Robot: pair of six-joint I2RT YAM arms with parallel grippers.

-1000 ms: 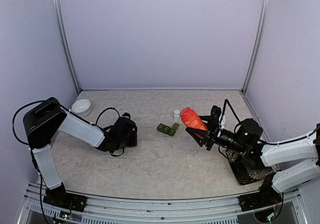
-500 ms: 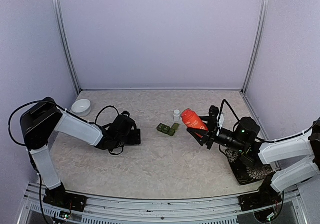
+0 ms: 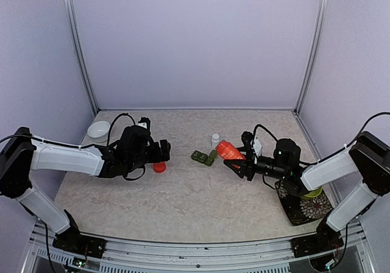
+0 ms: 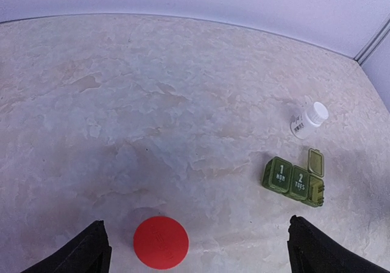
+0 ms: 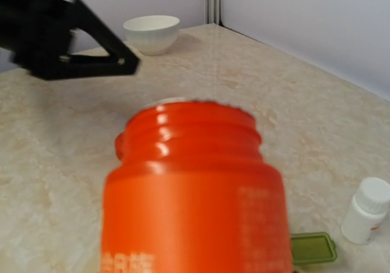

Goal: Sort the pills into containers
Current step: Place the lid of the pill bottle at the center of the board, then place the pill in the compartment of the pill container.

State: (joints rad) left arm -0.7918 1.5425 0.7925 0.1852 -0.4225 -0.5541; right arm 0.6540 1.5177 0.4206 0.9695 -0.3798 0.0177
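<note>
Now: left gripper (image 3: 163, 153) spread wide, empty, poised over one red cap (image 4: 161, 242) lying flat on the table. Right gripper (image 3: 242, 157) clamps one orange bottle (image 3: 226, 150), uncapped and tilted. One green pill box (image 4: 294, 183), three compartments, end lid up, lies between the grippers, nearer the right. One small white bottle (image 4: 309, 120) stands beside it.

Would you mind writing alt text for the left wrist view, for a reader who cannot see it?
A round red cap lies flat on the marbled table between the dark fingers of the open left hand. Farther right sits a green pill box, one lid raised, with a small white bottle beyond it.
</note>
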